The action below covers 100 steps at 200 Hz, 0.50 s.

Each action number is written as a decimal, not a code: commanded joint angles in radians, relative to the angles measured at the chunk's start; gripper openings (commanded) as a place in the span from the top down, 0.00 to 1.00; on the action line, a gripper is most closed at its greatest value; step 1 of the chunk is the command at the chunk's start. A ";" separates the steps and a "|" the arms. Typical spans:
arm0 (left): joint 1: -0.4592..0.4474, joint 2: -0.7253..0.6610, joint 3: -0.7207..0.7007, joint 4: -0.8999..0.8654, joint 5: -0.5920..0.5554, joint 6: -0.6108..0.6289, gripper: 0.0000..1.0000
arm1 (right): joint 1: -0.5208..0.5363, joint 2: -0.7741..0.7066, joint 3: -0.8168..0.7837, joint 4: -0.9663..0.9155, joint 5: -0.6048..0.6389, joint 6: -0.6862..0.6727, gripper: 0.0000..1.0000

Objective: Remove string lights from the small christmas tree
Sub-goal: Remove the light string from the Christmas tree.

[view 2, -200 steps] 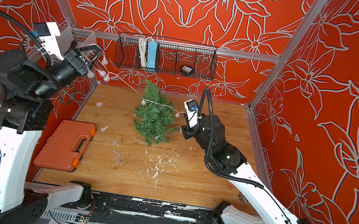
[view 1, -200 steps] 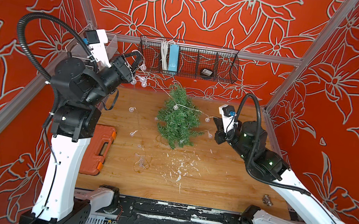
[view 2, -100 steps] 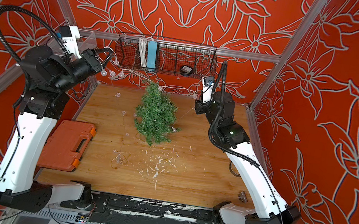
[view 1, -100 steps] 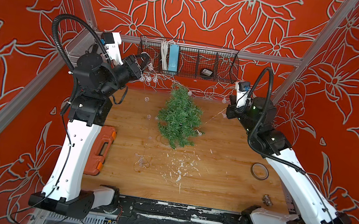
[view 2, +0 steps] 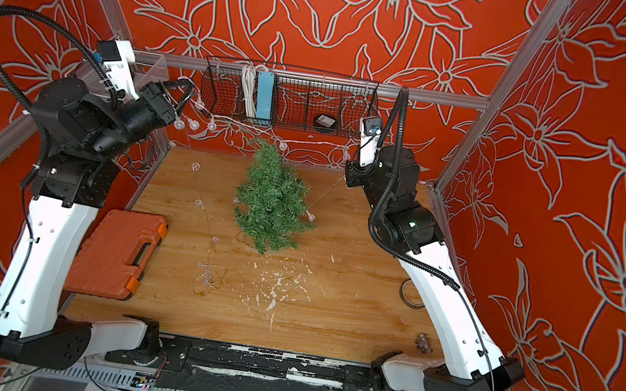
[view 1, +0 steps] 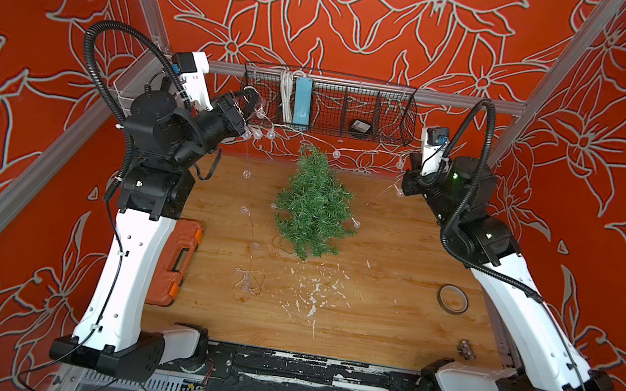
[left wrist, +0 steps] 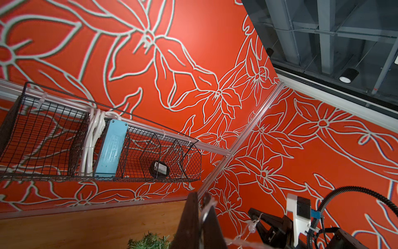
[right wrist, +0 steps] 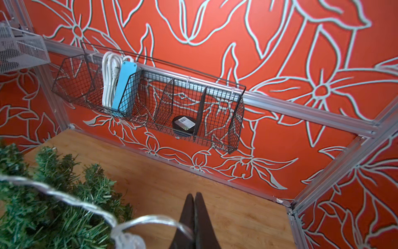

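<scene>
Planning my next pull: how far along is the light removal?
Done: most of the string lights hang clear or lie on the table. In hand: left gripper and right gripper shut on the strand. Left: one run seemingly snagged in the small christmas tree.

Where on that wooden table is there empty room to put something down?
Barest: between the small christmas tree and the tape roll, and the front strip beside the orange case. Crowded: the middle, where string lights and white flecks lie.

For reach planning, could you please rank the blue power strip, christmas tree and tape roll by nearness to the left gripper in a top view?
From the left gripper:
1. blue power strip, in the wire basket alongside.
2. small christmas tree, mid-table.
3. tape roll, right side.
</scene>
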 commanded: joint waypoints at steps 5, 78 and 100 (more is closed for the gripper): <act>-0.005 -0.007 0.006 0.024 0.002 0.013 1.00 | -0.010 -0.041 -0.006 -0.055 0.056 0.040 1.00; -0.004 -0.032 -0.088 0.030 0.018 0.028 1.00 | -0.039 -0.198 -0.363 0.040 0.213 0.058 1.00; -0.003 -0.036 -0.091 0.017 0.007 0.045 1.00 | -0.044 -0.200 -0.298 0.041 0.291 -0.003 1.00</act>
